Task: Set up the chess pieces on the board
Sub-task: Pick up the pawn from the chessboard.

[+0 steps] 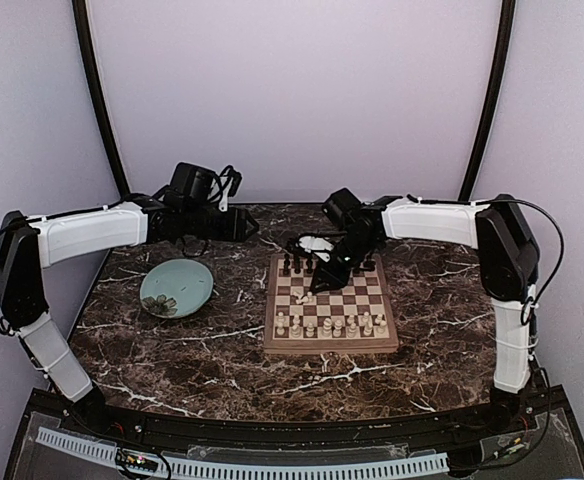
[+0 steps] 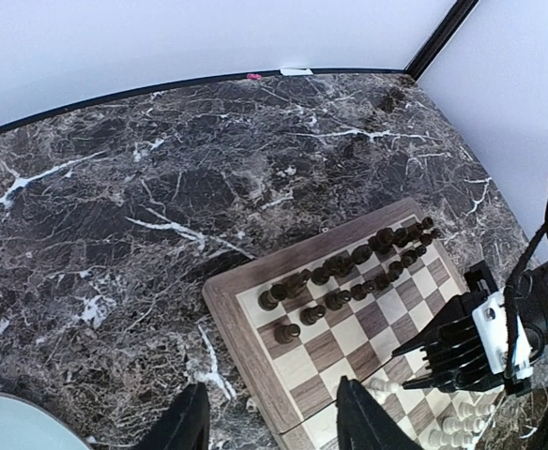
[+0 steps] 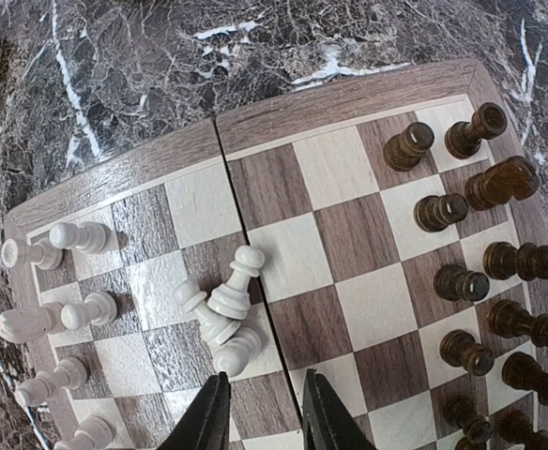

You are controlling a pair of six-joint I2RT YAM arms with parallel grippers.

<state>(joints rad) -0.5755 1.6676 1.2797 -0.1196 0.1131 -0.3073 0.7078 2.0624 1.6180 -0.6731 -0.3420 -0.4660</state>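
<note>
- The right arm's fingers [image 3: 213, 412] were spread apart and held nothing, low over the board [image 3: 349, 89] near its middle fold.
- Just ahead of their tips, a shade to one side, three white pawns [image 3: 222, 314] were in a heap, two toppled and one upright, touching one another. Each long axis pointed a different way, so no single closing line suited all three.
- You would probably have had to take the nearest pawn alone, and its neighbours leaned on it and might roll.
- The dark pieces [image 3: 462, 281] stood in two rows at the board's far edge, well apart from the heap. More white pieces [image 3: 82, 236] stood at the near edge.
- The left arm's fingers [image 2: 188, 422] were also spread and empty, hovering over the tabletop [image 2: 114, 234] beside the board's far left corner — farther from the heap than the right.
</note>
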